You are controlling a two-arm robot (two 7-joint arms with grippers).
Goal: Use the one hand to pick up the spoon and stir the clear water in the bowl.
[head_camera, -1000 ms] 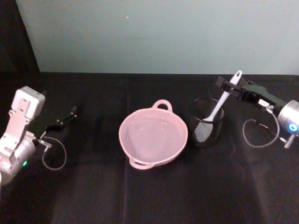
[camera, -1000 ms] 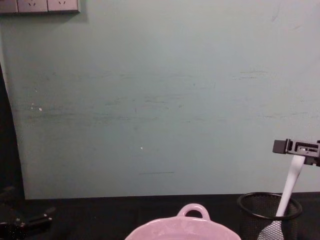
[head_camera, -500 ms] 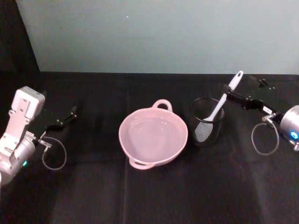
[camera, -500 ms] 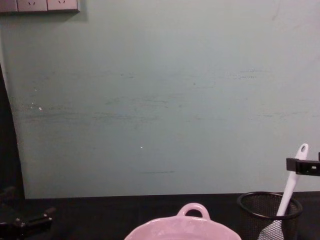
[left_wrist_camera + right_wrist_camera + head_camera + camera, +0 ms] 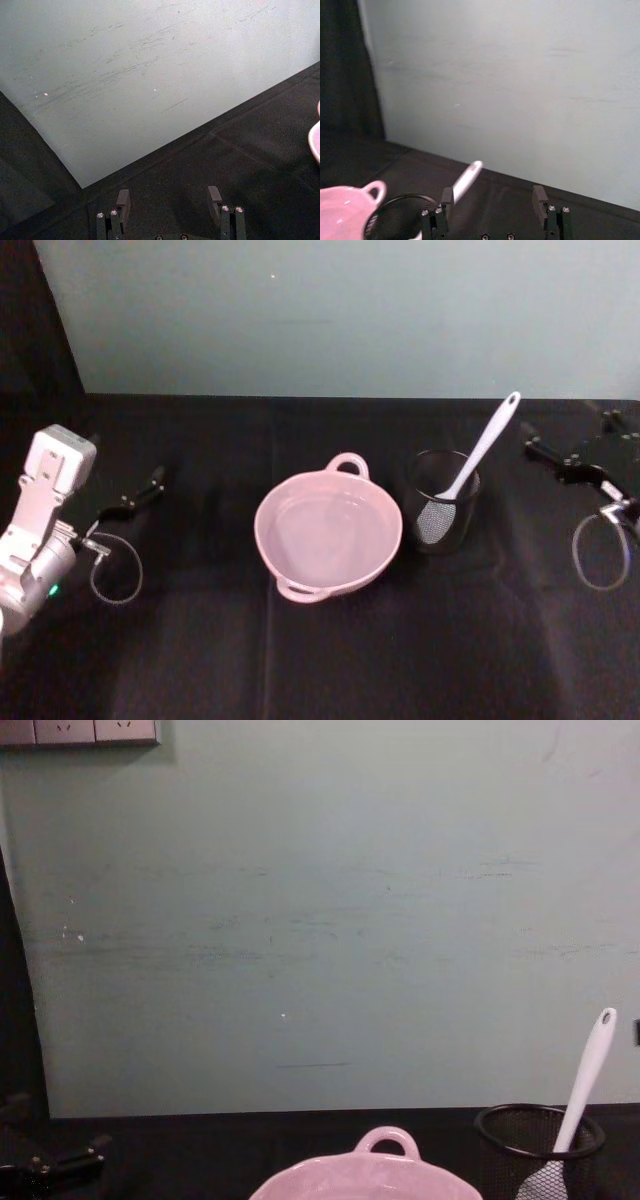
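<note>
We are standing at the very end of the job: the spoon (image 5: 478,457) is leaning in the black mesh cup (image 5: 443,502), blade down inside it and handle slanting up and out over the rim toward our right, so the free end with its hole is pointing to that side. The cup is sitting just beside the pink bowl (image 5: 290,492), on its right, which kept the carry to the bowl short. The clear water (image 5: 325,535) is showing as no more than a faint sheen on the bowl's inside, calm as far as we can judge.

Our right gripper (image 5: 568,457) is hanging near the table's right edge, well apart from the spoon and holding nothing. In the right wrist view its fingers (image 5: 447,197) are spread wide, with the spoon's handle rising beyond them near one finger, so we judge the hand is lined up roughly toward the handle but is not around it. Our left gripper (image 5: 132,500) is resting parked at the far left, low over the black cloth (image 5: 330,660), its fingers (image 5: 123,199) likewise apart and empty; it is staying out of a one-handed task.

We judge the task is done: the next move calls for backing the right hand further away to rest, leaving the spoon where it is without tipping the light cup
</note>
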